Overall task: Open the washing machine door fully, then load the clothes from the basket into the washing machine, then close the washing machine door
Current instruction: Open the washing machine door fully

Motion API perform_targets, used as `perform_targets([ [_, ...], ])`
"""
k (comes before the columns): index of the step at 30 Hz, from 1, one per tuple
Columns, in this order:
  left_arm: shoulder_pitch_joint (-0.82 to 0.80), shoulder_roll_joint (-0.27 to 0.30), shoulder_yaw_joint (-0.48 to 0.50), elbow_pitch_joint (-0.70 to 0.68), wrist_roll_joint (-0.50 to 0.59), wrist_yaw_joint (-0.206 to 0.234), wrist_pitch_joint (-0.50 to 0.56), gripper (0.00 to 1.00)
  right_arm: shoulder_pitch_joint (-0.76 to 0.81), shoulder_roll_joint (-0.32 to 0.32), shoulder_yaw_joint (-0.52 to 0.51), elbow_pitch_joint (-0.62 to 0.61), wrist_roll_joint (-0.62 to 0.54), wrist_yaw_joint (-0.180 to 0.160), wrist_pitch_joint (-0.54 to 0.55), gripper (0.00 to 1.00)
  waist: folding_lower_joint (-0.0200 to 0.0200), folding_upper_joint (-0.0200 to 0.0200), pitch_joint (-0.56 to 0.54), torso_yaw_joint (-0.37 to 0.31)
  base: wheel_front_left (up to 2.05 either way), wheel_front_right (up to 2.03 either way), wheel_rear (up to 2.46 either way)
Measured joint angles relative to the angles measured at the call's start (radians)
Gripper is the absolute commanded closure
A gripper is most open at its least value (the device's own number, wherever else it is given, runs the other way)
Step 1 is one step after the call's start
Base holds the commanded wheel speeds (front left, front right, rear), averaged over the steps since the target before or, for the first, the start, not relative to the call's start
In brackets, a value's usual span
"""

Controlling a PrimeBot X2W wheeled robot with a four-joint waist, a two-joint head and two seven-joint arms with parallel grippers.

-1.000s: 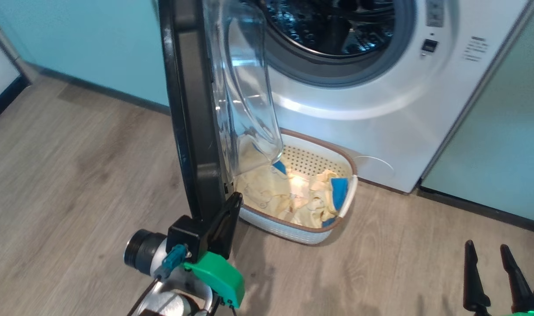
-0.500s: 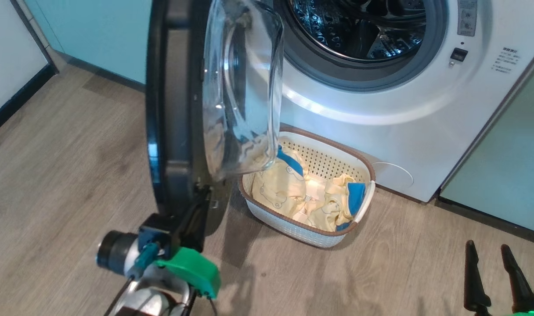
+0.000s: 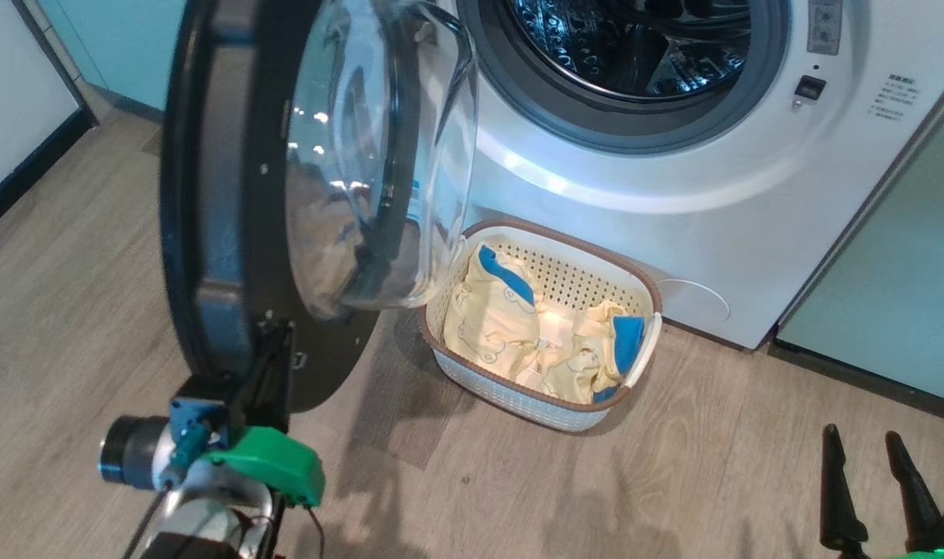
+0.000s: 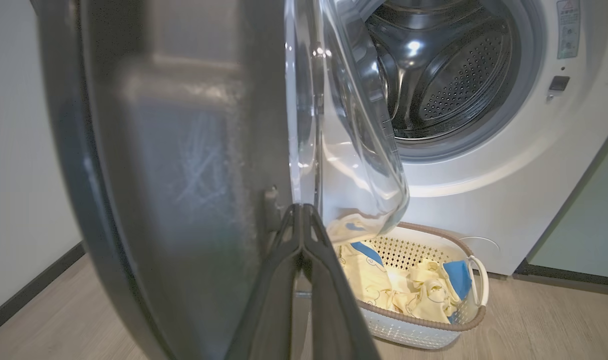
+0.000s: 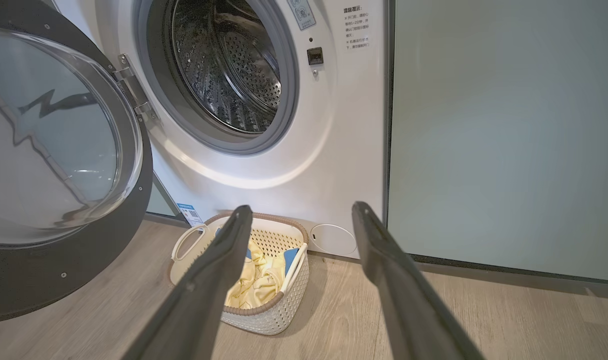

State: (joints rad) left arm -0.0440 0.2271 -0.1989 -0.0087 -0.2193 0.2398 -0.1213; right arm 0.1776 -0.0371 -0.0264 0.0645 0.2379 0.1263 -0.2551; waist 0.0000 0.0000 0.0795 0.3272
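Lower left: left gripper [image 3: 279, 335], fingers pressed together with nothing between them, tips against the lower inner rim of the washing machine door [image 3: 223, 194]. Door swung wide, glass bowl [image 3: 363, 155] bulging toward the basket [image 3: 518, 392]. Basket on the wood floor [image 3: 713, 481], just before the washing machine [image 3: 674, 178], with the clothes [image 3: 495, 310] inside. Far right: right gripper [image 3: 862, 436], spread wide, holds nothing.

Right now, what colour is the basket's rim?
The basket rim is brown; head view shows it best.
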Motion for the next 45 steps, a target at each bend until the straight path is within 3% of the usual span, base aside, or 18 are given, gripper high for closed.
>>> perform_targets([
  [17, -0.054, 0.031, 0.112, 0.17, -0.082, -0.012, -0.104, 1.0, -0.002, 0.0, -0.003, 0.001, -0.011, 0.0, 0.0, 0.0, 0.0, 0.0, 0.021, -0.007, 0.0, 0.0, 0.0],
  [28, -0.17, 0.044, 0.214, 0.312, -0.106, -0.078, -0.13, 1.0, -0.002, 0.0, -0.007, -0.007, -0.048, 0.0, 0.0, 0.0, 0.0, 0.0, 0.059, 0.003, 0.0, 0.0, 0.0],
  [45, -0.319, -0.009, 0.416, 0.444, -0.014, -0.168, -0.131, 1.0, -0.022, -0.035, -0.017, -0.034, -0.063, 0.0, 0.0, 0.0, 0.0001, 0.0, 0.141, 0.006, 0.0, 0.0, 0.0],
])
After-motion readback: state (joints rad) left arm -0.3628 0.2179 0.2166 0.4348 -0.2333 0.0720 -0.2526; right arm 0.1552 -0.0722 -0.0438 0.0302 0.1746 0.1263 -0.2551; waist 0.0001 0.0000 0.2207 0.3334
